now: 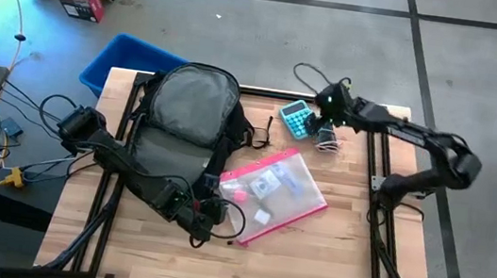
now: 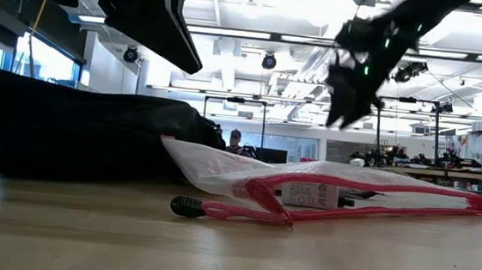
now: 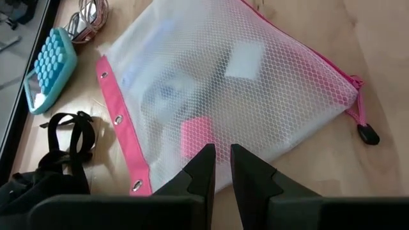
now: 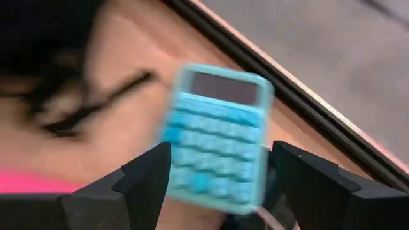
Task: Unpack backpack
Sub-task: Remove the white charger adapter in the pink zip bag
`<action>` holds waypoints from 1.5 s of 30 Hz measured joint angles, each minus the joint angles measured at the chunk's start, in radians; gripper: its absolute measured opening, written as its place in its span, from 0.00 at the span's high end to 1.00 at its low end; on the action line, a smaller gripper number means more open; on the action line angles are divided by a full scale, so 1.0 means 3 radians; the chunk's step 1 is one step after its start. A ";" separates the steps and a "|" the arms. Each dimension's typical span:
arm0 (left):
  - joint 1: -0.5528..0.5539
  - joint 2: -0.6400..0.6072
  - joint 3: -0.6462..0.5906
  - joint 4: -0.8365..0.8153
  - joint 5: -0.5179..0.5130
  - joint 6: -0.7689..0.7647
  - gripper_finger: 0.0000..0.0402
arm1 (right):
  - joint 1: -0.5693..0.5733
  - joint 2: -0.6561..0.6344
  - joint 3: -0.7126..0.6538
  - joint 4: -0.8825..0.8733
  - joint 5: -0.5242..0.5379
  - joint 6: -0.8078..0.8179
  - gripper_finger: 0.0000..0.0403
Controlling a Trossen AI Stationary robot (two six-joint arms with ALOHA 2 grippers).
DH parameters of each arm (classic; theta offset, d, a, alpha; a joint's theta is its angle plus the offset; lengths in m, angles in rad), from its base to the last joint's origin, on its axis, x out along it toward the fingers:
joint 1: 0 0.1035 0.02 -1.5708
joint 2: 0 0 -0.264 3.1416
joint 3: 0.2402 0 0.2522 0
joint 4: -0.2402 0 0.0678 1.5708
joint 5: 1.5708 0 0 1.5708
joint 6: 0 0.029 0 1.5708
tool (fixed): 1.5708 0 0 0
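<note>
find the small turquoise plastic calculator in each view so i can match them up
High view: the small turquoise plastic calculator lies near the table's far edge, right of the black fabric backpack.
Low view: not visible.
Left wrist view: at the upper left edge.
Right wrist view: centre, between the open right end effector fingers.
Shared landmark: the clear pink-edged mesh zip pouch, beside the calculator.

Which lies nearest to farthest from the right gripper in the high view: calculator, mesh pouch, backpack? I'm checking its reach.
From the right gripper:
1. Calculator, just beside it, at the table's far edge.
2. Mesh pouch, mid-table.
3. Backpack, toward the left arm's side.
</note>
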 joint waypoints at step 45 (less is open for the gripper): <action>0.0951 0.0629 -0.0505 0.0248 0.0268 -0.0436 0.96 | 0.3492 0.1458 0.0004 0.1003 0.1385 0.2139 0.36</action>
